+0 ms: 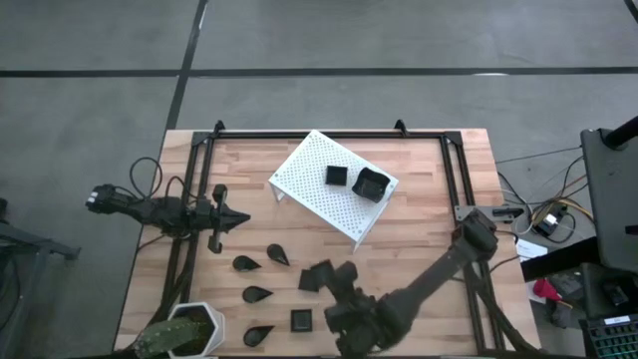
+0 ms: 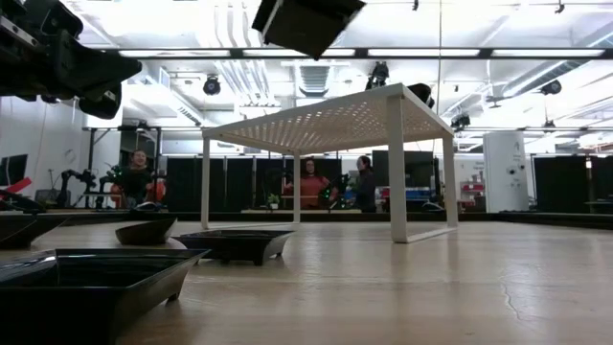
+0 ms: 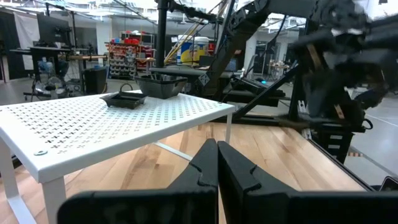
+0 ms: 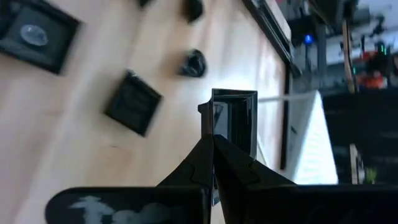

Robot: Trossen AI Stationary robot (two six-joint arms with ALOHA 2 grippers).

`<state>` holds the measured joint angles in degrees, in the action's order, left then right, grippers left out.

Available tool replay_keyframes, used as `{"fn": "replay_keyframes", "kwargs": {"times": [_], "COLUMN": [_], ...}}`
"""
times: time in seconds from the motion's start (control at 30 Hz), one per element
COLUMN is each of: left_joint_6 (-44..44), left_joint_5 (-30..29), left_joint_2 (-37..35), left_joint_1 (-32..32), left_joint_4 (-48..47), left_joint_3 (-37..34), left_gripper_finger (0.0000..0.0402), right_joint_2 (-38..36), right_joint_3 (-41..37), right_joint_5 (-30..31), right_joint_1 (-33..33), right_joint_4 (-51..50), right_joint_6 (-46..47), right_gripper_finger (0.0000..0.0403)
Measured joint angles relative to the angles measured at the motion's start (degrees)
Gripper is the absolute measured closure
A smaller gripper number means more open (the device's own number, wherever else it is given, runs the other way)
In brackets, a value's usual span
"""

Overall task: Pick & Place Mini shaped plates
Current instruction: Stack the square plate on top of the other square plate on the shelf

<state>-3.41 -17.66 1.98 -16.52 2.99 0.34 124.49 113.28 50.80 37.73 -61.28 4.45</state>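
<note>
Several glossy black mini plates lie flat on the wooden table: teardrops (image 1: 244,263) (image 1: 256,294) and small squares (image 1: 302,320) (image 1: 315,278). Two more squares (image 1: 337,176) (image 1: 371,183) sit on top of the white perforated rack (image 1: 309,199). My right gripper (image 4: 213,142) hovers over the near middle of the table, shut on a wavy-rimmed square plate (image 4: 234,118), which also shows high in the low view (image 2: 306,21). My left gripper (image 3: 217,169) waits shut at the table's left (image 1: 235,216), pointing toward the rack and touching nothing. My right gripper pinches the square plate by its rim (image 4: 216,127) between both fingers. The plate juts out beyond the fingertips. It is lifted clear of the table, well above the rack's height in the low view.
A white hexagonal plant pot (image 1: 194,329) stands at the near left corner. A black metal frame (image 1: 329,133) runs along the table's far and side edges. Bare wood lies to the right of the rack. People stand in the room beyond the table (image 2: 311,182).
</note>
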Motion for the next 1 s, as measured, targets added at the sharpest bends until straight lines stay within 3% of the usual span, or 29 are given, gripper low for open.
{"fn": "replay_keyframes", "kwargs": {"times": [0.27, 0.5, 1.0], "left_joint_6": [0.0, 0.0, 0.0], "left_joint_5": [0.0, 0.0, 0.0], "left_joint_2": [0.0, 0.0, 0.0], "left_joint_1": [0.0, 0.0, 0.0], "left_joint_4": [0.0, 0.0, 0.0], "left_joint_3": [0.0, 0.0, 0.0], "left_gripper_finger": [0.0401, 0.0401, 0.0401], "right_joint_2": [-0.2, -0.3, -3.9], "right_joint_3": [8.9, 11.9, 8.6], "right_joint_5": [0.6, 4.6, 1.2], "right_joint_1": [-8.4, -15.7, -26.5], "right_joint_4": [-9.4, -21.0, -20.1], "right_joint_6": [4.3, 8.5, 4.6], "right_gripper_finger": [0.0395, 0.0395, 0.0395]}}
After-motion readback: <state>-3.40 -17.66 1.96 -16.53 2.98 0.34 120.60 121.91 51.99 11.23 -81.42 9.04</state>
